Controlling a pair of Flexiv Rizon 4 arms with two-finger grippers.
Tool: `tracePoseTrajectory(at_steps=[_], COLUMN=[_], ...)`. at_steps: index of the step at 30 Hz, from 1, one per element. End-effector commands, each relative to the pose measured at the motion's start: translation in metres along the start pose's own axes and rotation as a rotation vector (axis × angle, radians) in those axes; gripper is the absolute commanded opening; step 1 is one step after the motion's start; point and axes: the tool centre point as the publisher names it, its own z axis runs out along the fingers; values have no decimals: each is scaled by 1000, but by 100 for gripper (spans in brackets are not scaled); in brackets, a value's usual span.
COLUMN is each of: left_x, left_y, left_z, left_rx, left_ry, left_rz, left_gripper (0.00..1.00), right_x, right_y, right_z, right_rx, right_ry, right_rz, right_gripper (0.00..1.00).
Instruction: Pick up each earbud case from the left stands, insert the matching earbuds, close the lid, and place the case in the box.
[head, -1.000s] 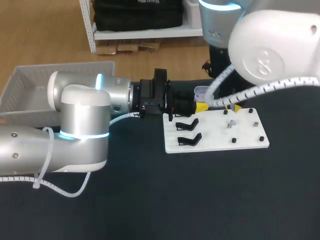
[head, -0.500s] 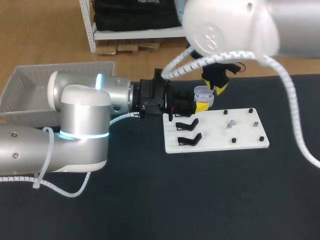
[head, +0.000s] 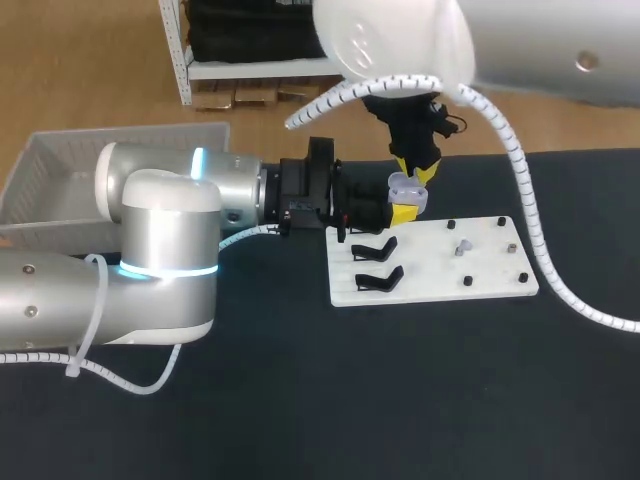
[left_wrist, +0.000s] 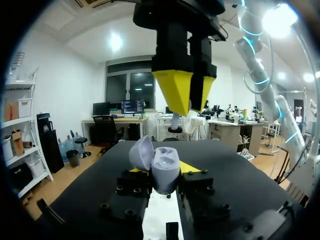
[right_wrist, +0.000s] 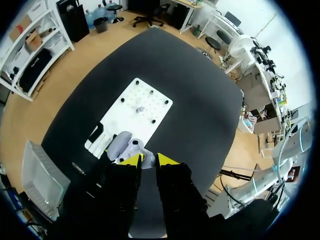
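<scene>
A pale lavender earbud case (head: 405, 187) with its lid hinged open is clamped between the yellow tips of my left gripper (head: 403, 205), just off the back left corner of the white board (head: 490, 275). In the left wrist view the case (left_wrist: 165, 170) stands upright in my left gripper (left_wrist: 162, 172), cavity facing up. My right gripper (head: 415, 175) hangs pointing down right above the case. Its tips (right_wrist: 149, 160) stand a narrow gap apart, pinching a small pale earbud that is mostly hidden. From the left wrist it shows as yellow fingers (left_wrist: 172, 92) over the case.
Two black stands (head: 376, 262) sit on the board's left part. A small grey earbud (head: 461, 246) and black pegs lie on its right part. A white bin (head: 50, 170) stands at the table's back left. My left arm fills the left side.
My right arm has swung from the board's pegs up and left, and its gripper now hangs over the open case. The left arm and the case have stayed still.
</scene>
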Motion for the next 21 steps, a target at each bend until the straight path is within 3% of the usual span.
tracePoseTrajectory(at_steps=[1,21], left_x=[2,2], left_y=[-1,-1], left_z=[0,0], left_rx=[-6,-6], left_ry=[-10,-10], left_rz=[5,5], left_gripper=[0,0], right_x=[2,3], right_y=[3,5], right_z=[0,14], right_rx=[11,35], right_ry=[2,12], right_rz=[0,8], right_gripper=[0,0])
